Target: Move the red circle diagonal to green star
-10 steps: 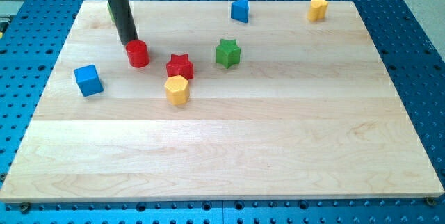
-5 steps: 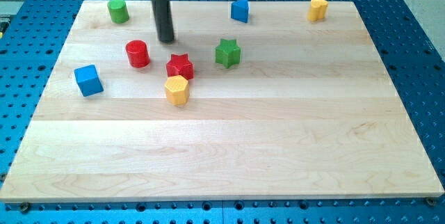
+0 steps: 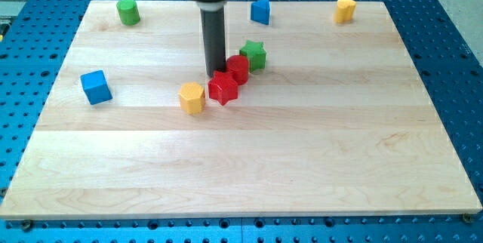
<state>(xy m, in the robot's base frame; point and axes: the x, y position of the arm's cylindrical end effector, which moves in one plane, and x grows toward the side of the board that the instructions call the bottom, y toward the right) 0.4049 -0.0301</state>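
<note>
The red circle (image 3: 238,69) sits just below-left of the green star (image 3: 253,54), touching or nearly touching it. A red star (image 3: 223,88) lies against the circle's lower left. My tip (image 3: 216,75) stands at the red circle's left edge, just above the red star, close to both. The rod rises straight up toward the view's top.
A yellow block (image 3: 192,97) lies left of the red star. A blue cube (image 3: 96,87) is at the left. A green cylinder (image 3: 127,11), a blue block (image 3: 260,10) and a yellow block (image 3: 345,9) sit along the wooden board's (image 3: 302,160) top edge.
The red circle has moved right from the board's left part to beside the green star. The red star has shifted right and down. My tip has moved right and down.
</note>
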